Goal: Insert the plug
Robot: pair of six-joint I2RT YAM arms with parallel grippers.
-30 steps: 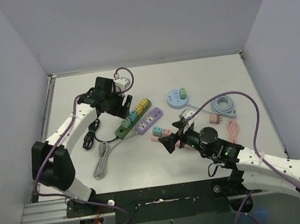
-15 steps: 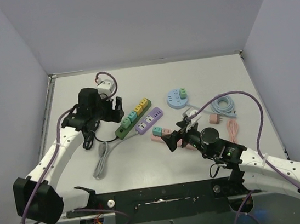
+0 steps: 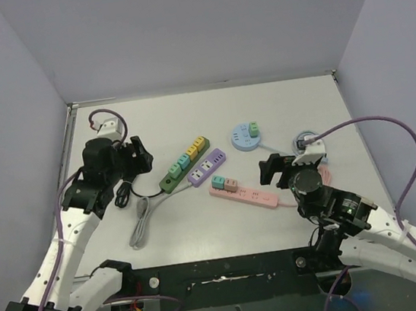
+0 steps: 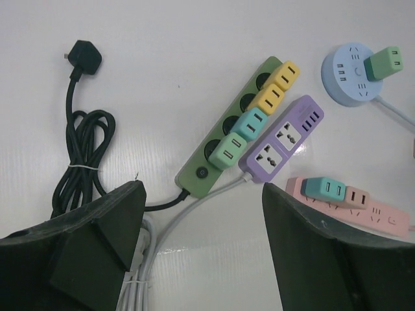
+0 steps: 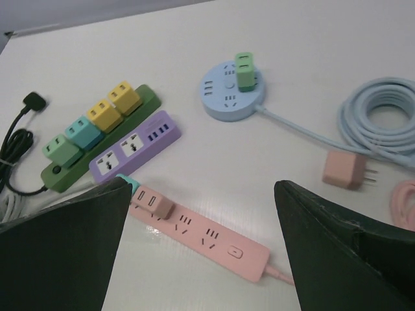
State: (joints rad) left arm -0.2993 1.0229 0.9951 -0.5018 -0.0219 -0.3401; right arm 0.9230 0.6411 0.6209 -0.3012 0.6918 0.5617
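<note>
The left gripper (image 4: 201,189) is hanging spread wide and empty over the bench (image 3: 210,113), above the near end of the green strip (image 4: 227,139). Its wrist view is showing the black cord (image 4: 84,152) coiled beside that strip. The right gripper (image 5: 201,186) is also gaping and holding nothing, above the pink strip (image 5: 207,236). Only its wrist view is showing the loose pink plug (image 5: 347,170), lying unplugged on the bench just beside the blue cable (image 5: 382,120). In the top view the right arm is hiding that plug.
</note>
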